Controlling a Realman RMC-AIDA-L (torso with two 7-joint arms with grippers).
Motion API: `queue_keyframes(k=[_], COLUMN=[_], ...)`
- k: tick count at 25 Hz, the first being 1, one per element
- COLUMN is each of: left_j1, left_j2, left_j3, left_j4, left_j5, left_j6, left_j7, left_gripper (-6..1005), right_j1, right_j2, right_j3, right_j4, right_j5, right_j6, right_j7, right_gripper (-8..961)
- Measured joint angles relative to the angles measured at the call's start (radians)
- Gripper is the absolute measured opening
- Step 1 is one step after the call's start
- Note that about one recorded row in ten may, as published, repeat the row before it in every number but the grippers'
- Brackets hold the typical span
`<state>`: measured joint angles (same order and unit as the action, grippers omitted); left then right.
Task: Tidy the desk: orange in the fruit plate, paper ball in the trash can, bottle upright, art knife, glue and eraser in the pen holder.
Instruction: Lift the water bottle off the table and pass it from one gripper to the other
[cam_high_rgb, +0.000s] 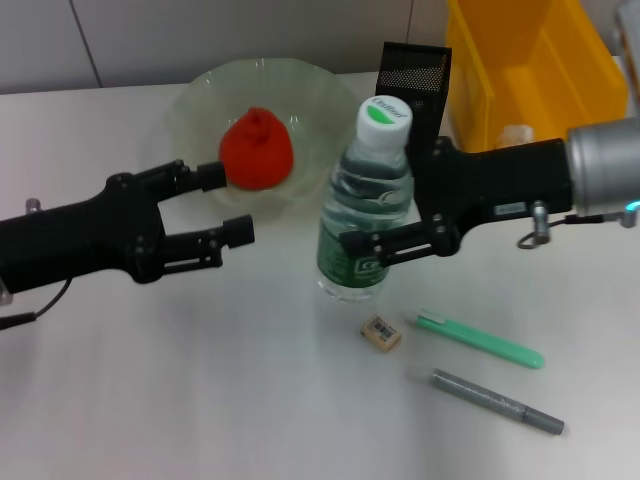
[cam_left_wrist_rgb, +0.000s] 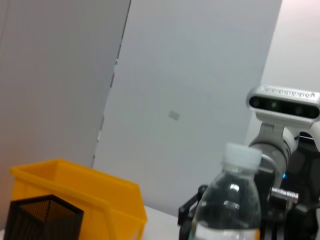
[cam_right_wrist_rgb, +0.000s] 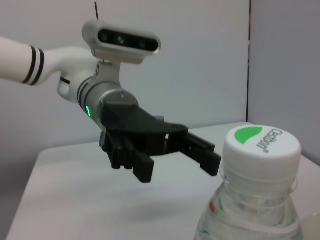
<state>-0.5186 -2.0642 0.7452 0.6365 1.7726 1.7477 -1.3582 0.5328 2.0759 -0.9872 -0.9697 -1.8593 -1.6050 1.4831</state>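
On the tabletop, the orange lies in the plate and the bottle stands upright, pinched by the right end effector, the left end effector spread nearby; the eraser remains outside the holder.

Our left gripper hovers with fingers spread wide, pointing toward our right gripper, whose fingers are spread around the bottle.
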Motion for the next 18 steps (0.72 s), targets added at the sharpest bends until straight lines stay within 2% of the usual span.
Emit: queue_keyframes(k=[6, 11, 18], left_j1=[-0.023, -0.043, -0.047], left_j2=[-0.004, -0.002, -0.003], left_j3=[0.01, 0.011, 0.022], left_j4=[-0.022, -0.041, -0.043], left_j5=[-0.028, -0.021, -0.021], left_j6=[-0.079, -0.091, -0.078], left_j7=[0.01, 0.01, 0.024], left_gripper=[836, 836, 836], right_j1=[0.088, 0.121, 0.165], right_j2=[0.001, 0.006, 0.008], right_j3=[-0.036, -0.124, -0.19], right_j4=[0.138, 0.182, 0.234], right_j5=[-0.036, -0.026, 0.001], right_j6=[0.089, 0.168, 0.221], right_j7=[-0.072, -0.081, -0.082], right_gripper=[767, 767, 767])
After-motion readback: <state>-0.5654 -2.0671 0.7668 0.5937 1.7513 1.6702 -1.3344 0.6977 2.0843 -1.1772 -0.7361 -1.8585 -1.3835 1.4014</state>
